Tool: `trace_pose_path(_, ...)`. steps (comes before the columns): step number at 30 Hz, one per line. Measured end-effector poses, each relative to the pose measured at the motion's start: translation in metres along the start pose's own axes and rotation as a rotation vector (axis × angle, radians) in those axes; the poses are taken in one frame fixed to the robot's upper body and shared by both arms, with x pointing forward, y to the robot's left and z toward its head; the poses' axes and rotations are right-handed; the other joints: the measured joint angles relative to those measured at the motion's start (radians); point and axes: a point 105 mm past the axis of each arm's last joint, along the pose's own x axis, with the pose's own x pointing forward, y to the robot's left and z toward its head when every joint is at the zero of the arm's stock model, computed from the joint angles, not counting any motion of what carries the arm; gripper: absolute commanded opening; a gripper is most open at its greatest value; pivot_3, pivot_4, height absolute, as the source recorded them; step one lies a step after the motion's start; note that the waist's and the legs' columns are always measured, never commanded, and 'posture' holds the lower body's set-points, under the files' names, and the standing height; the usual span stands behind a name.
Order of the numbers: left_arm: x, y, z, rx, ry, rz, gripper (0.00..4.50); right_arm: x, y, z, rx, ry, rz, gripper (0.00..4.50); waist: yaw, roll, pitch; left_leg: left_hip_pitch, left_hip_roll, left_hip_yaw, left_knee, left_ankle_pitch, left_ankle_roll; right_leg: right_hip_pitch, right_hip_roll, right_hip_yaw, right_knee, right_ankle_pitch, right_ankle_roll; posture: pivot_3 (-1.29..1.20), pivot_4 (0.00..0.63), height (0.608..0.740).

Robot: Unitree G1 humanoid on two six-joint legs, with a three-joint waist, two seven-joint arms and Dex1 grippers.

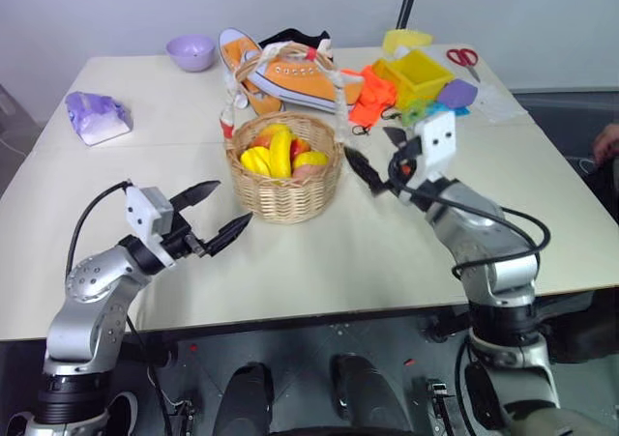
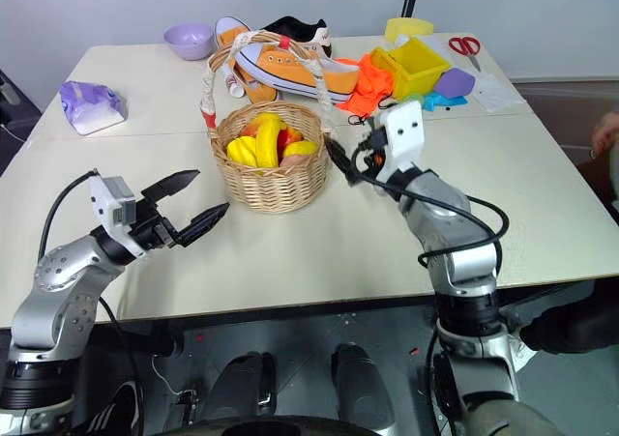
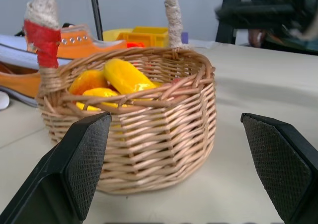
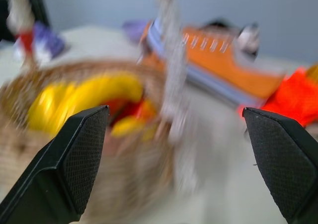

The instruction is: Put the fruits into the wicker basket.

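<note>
- Several fruits [image 1: 280, 153] lie piled in the wicker basket [image 1: 286, 187]: yellow banana shapes on top, with red and peach-coloured pieces between them.
- That basket stands near the middle of the table [image 1: 319, 252], its tall cord-wrapped handle arching toward the far edge.
- At the basket's right side the right gripper [image 1: 372, 156] hangs just off the rim, fingers spread wide and holding nothing.
- Toward the near edge, left of the basket, the left gripper [image 1: 215, 212] points at the wicker wall, fingers also apart and empty.
- Behind the basket, orange sneakers [image 1: 290, 73] lie near the far edge, with a yellow plastic bin [image 1: 418, 76] and red scissors [image 1: 464, 59] toward the far right corner.
- A lilac bowl [image 1: 191, 51] sits by the far edge, a crumpled purple bag [image 1: 95, 117] near the left edge.
- Pale tabletop, plain grey wall behind, dark floor below.
</note>
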Motion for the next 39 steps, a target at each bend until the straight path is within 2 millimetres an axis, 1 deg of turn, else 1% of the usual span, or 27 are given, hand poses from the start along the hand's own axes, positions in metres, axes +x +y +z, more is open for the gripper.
trace_pose_path(2, -0.002, 0.003, 0.000, 0.005, 0.004, 0.010, 4.49, 0.011, -0.003, -0.004, 0.006, 0.008, -0.022, 4.47, 0.001, 0.000, 0.000, 0.000, 0.000, 0.000, 0.000, 0.000, 0.000, 0.000, 0.000, 0.000, 0.000, 0.000, 0.000, 0.00, 0.150, 0.740)
trace_pose_path(4, -0.005, 0.006, 0.000, 0.018, 0.020, 0.013, 4.49, 0.023, 0.001, -0.005, 0.029, 0.005, -0.018, 4.47, 0.000, 0.000, 0.000, 0.000, 0.000, 0.000, 0.000, 0.000, 0.000, 0.000, 0.000, 0.000, 0.000, 0.000, 0.000, 0.00, 0.150, 0.740)
trace_pose_path(6, -0.012, 0.015, 0.000, 0.036, 0.041, 0.030, 4.49, 0.033, 0.005, -0.004, 0.019, -0.006, -0.012, 4.47, -0.003, 0.000, 0.000, 0.000, 0.000, 0.000, -0.001, 0.000, 0.000, 0.000, 0.000, 0.000, 0.000, 0.000, 0.000, 0.00, 0.150, 0.740)
trace_pose_path(8, -0.020, 0.022, 0.004, 0.060, 0.058, 0.045, 4.49, 0.045, 0.004, -0.006, 0.034, 0.002, -0.033, 4.47, -0.008, 0.000, 0.000, 0.000, 0.000, 0.000, -0.001, 0.000, 0.000, 0.000, 0.000, 0.000, 0.000, 0.000, 0.000, 0.00, 0.150, 0.740)
trace_pose_path(9, -0.023, 0.023, 0.006, 0.062, 0.052, 0.051, 4.49, 0.048, 0.004, -0.007, 0.037, 0.003, -0.038, 4.47, -0.008, 0.000, 0.000, 0.000, 0.000, 0.000, -0.001, 0.000, 0.000, 0.000, -0.001, 0.000, 0.000, 0.000, 0.000, 0.00, 0.150, 0.740)
trace_pose_path(11, -0.024, 0.019, 0.004, 0.050, 0.054, 0.049, 4.49, 0.052, 0.006, -0.011, 0.044, 0.010, -0.038, 4.47, -0.007, 0.000, 0.000, -0.001, 0.000, 0.000, -0.001, 0.000, 0.000, 0.000, -0.001, 0.000, 0.000, 0.000, 0.000, 0.00, 0.150, 0.740)
trace_pose_path(14, -0.023, 0.010, 0.000, 0.025, 0.048, 0.046, 4.49, 0.055, 0.009, -0.020, 0.068, 0.032, -0.032, 3.70, -0.009, 0.000, 0.000, -0.001, 0.000, 0.000, -0.001, 0.000, 0.000, 0.000, -0.001, 0.000, 0.000, 0.000, 0.000, 0.00, 0.150, 0.740)
trace_pose_path(16, -0.023, 0.004, 0.000, 0.011, 0.035, 0.052, 4.49, 0.056, 0.010, -0.026, 0.072, 0.050, -0.034, 2.68, -0.010, 0.000, 0.000, -0.001, 0.000, 0.000, -0.001, 0.000, 0.000, 0.000, -0.001, 0.000, 0.000, 0.000, 0.000, 0.00, 0.150, 0.740)
trace_pose_path(18, -0.024, 0.002, 0.000, 0.009, 0.035, 0.054, 4.49, 0.056, 0.010, -0.027, 0.072, 0.053, -0.032, 1.69, -0.013, 0.000, 0.000, -0.001, 0.000, 0.000, -0.001, 0.000, 0.000, 0.000, -0.001, 0.000, 0.000, 0.000, 0.000, 0.00, 0.150, 0.740)
trace_pose_path(19, -0.024, 0.002, 0.000, 0.008, 0.032, 0.055, 4.49, 0.056, 0.011, -0.027, 0.072, 0.051, -0.025, 1.07, -0.014, 0.000, 0.000, -0.001, 0.000, 0.000, -0.001, 0.000, 0.000, 0.000, -0.001, 0.000, 0.000, 0.000, 0.000, 0.00, 0.150, 0.740)
trace_pose_path(21, -0.023, 0.001, 0.001, 0.003, 0.031, 0.054, 4.49, 0.056, 0.011, -0.026, 0.070, 0.051, -0.021, 0.18, -0.014, 0.000, 0.000, -0.001, 0.000, 0.000, -0.001, 0.000, 0.000, 0.000, -0.001, 0.000, 0.000, 0.000, 0.000, 0.00, 0.150, 0.740)
trace_pose_path(24, -0.022, 0.001, 0.002, -0.002, 0.027, 0.052, 4.49, 0.055, 0.010, -0.026, 0.066, 0.051, -0.022, 0.12, -0.014, 0.000, 0.000, -0.001, 0.000, 0.000, -0.001, 0.000, 0.000, 0.000, -0.001, 0.000, 0.000, 0.000, 0.000, 0.00, 0.150, 0.740)
trace_pose_path(27, -0.013, 0.000, 0.006, -0.007, -0.003, 0.033, 4.49, 0.052, 0.004, -0.026, 0.047, 0.049, -0.029, 0.12, -0.011, 0.000, 0.000, -0.001, 0.000, 0.000, -0.001, 0.000, 0.000, 0.000, -0.001, 0.000, 0.000, 0.000, 0.000, 0.00, 0.150, 0.740)
trace_pose_path(28, -0.007, -0.004, 0.008, -0.041, -0.035, 0.020, 4.49, 0.047, -0.003, -0.026, 0.044, 0.044, -0.039, 0.12, -0.005, 0.000, 0.000, -0.001, 0.000, 0.000, -0.001, 0.000, 0.000, 0.000, -0.001, 0.000, 0.000, 0.000, 0.000, 0.00, 0.150, 0.740)
trace_pose_path(30, 0.000, -0.010, 0.005, -0.076, -0.043, -0.013, 4.49, 0.035, -0.021, -0.026, 0.056, 0.034, -0.075, 0.12, 0.000, 0.000, 0.000, -0.002, -0.001, 0.000, -0.001, 0.000, 0.000, 0.000, -0.001, 0.000, -0.001, 0.001, 0.002, 0.00, 0.150, 0.740)
trace_pose_path(32, 0.008, -0.018, 0.001, -0.102, -0.043, -0.059, 4.49, 0.016, -0.050, -0.023, 0.062, 0.011, -0.162, 0.12, 0.012, 0.000, 0.000, -0.002, -0.001, 0.000, -0.001, 0.000, 0.000, 0.000, -0.001, 0.000, -0.001, 0.001, 0.002, 0.00, 0.150, 0.740)
trace_pose_path(34, 0.016, -0.017, 0.000, -0.116, -0.055, -0.074, 4.49, -0.001, -0.077, -0.013, 0.056, -0.025, -0.252, 0.12, 0.013, 0.001, 0.000, -0.002, -0.001, 0.000, -0.001, 0.000, 0.000, -0.001, -0.001, 0.000, -0.001, 0.001, 0.002, 0.00, 0.150, 0.740)
trace_pose_path(36, 0.025, -0.016, 0.003, -0.113, -0.069, -0.100, 4.49, -0.016, -0.096, 0.000, 0.039, -0.062, -0.322, 0.12, 0.012, 0.001, 0.001, -0.001, -0.001, 0.000, -0.001, 0.000, 0.000, -0.001, 0.000, 0.000, -0.001, 0.001, 0.001, 0.00, 0.150, 0.740)
trace_pose_path(37, 0.036, -0.016, 0.006, -0.114, -0.087, -0.138, 4.49, -0.032, -0.112, 0.007, 0.019, -0.079, -0.384, 0.12, 0.015, 0.001, 0.001, -0.001, -0.001, 0.000, -0.001, 0.000, 0.000, 0.000, 0.000, 0.000, -0.001, 0.000, 0.001, 0.00, 0.150, 0.740)
trace_pose_path(38, 0.042, -0.016, 0.007, -0.118, -0.099, -0.158, 4.49, -0.042, -0.122, 0.010, 0.004, -0.085, -0.426, 0.12, 0.017, 0.001, 0.000, -0.001, -0.001, 0.000, -0.001, 0.000, 0.000, 0.000, 0.000, 0.000, -0.001, 0.000, 0.001, 0.00, 0.150, 0.740)
trace_pose_path(39, 0.053, -0.018, 0.008, -0.123, -0.111, -0.198, 4.49, -0.060, -0.136, 0.012, -0.022, -0.080, -0.492, 0.12, 0.021, 0.001, 0.000, -0.001, -0.001, -0.001, 0.000, 0.000, 0.000, 0.001, 0.000, 0.000, -0.001, 0.000, 0.001, 0.00, 0.150, 0.740)
